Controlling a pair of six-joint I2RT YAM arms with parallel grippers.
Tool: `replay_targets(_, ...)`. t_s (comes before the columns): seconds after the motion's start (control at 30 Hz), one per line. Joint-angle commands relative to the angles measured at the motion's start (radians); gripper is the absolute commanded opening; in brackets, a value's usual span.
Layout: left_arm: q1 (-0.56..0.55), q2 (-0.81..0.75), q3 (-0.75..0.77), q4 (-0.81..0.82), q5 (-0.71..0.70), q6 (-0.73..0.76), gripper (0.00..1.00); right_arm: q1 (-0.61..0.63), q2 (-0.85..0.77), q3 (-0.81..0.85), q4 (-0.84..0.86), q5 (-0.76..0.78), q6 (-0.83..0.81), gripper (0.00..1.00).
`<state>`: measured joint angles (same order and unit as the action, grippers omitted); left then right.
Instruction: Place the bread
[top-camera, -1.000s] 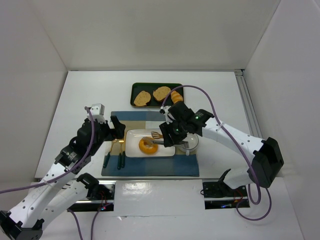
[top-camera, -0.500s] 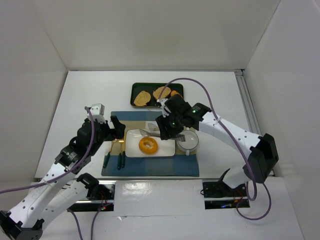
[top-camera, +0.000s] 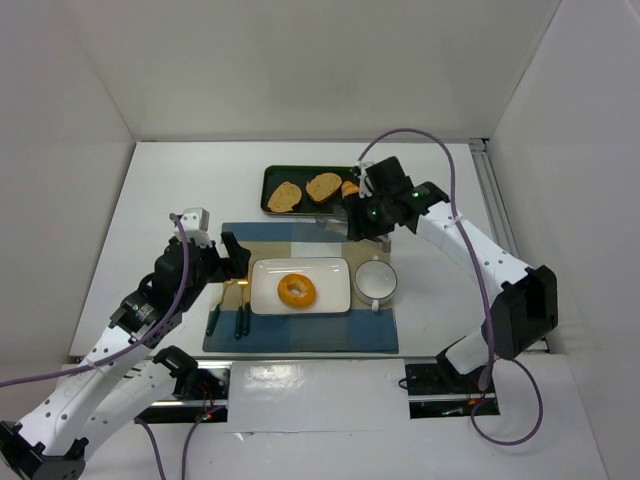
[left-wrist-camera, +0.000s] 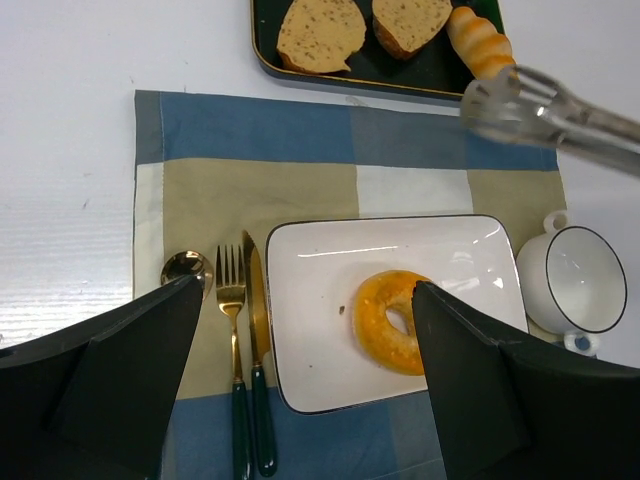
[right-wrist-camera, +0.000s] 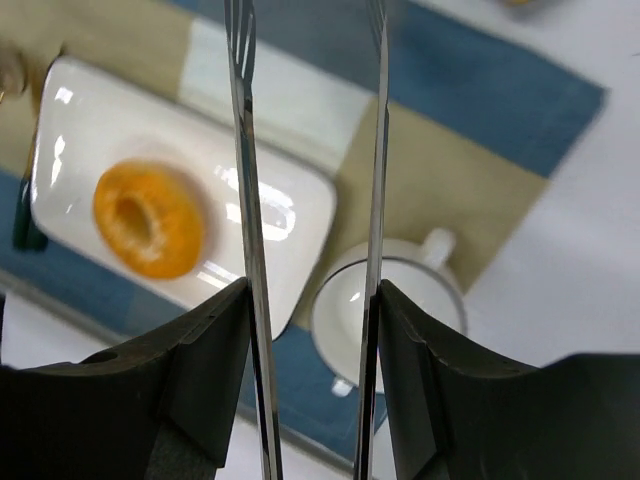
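Note:
The bread, a glossy golden-orange ring (top-camera: 296, 291), lies flat on the white rectangular plate (top-camera: 330, 275), touched by nothing. It also shows in the left wrist view (left-wrist-camera: 395, 320) and the right wrist view (right-wrist-camera: 148, 222). My right gripper (top-camera: 366, 214) is shut on metal tongs (right-wrist-camera: 245, 200), whose two arms stand apart and empty, raised over the placemat's far edge near the tray. The tongs' tip shows in the left wrist view (left-wrist-camera: 550, 110). My left gripper (top-camera: 235, 255) is open and empty, raised to the left of the plate (left-wrist-camera: 320, 330).
A dark tray (top-camera: 270, 180) at the back holds two toast slices (top-camera: 285, 195) and a small roll (top-camera: 350, 187). A white cup (top-camera: 376, 280) stands right of the plate. A spoon, fork and knife (left-wrist-camera: 232, 300) lie left of it on the checked placemat (top-camera: 300, 335).
The tongs in my right gripper let go of the bread on the plate, then rose and drew back toward the tray. The left arm has not moved.

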<state>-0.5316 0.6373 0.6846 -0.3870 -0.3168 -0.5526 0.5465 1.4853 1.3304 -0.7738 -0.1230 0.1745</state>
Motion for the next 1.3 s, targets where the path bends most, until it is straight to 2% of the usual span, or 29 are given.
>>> replay_targets(0.0,0.005,-0.011,0.015,0.011,0.004,0.008,1.00,-0.095,0.029,0.072,0.070,0.040,0.014,0.58)
replay_targets(0.33,0.005,-0.011,0.006,0.002,0.004,-0.001,1.00,-0.348,0.229,0.222,0.139,0.014,0.032,0.57)
replay_targets(0.5,0.005,-0.002,-0.003,0.002,0.004,-0.001,1.00,-0.422,0.360,0.308,0.139,0.090,0.055,0.57)
replay_targets(0.63,0.005,-0.002,-0.003,0.002,-0.005,-0.001,1.00,-0.442,0.464,0.383,0.120,0.141,0.056,0.57)
replay_targets(0.7,0.005,0.009,-0.003,0.013,-0.005,-0.001,1.00,-0.442,0.548,0.461,0.044,0.202,0.046,0.56)
replay_targets(0.8,0.005,0.031,-0.003,0.022,-0.005,-0.001,1.00,-0.451,0.595,0.470,0.033,0.226,0.046,0.56)
replay_targets(1.0,0.005,0.032,-0.003,0.022,-0.016,0.008,1.00,-0.461,0.636,0.490,0.019,0.266,0.056,0.56)
replay_targets(1.27,0.005,0.041,-0.003,0.031,-0.025,0.017,1.00,-0.470,0.624,0.418,0.019,0.264,0.045,0.56)
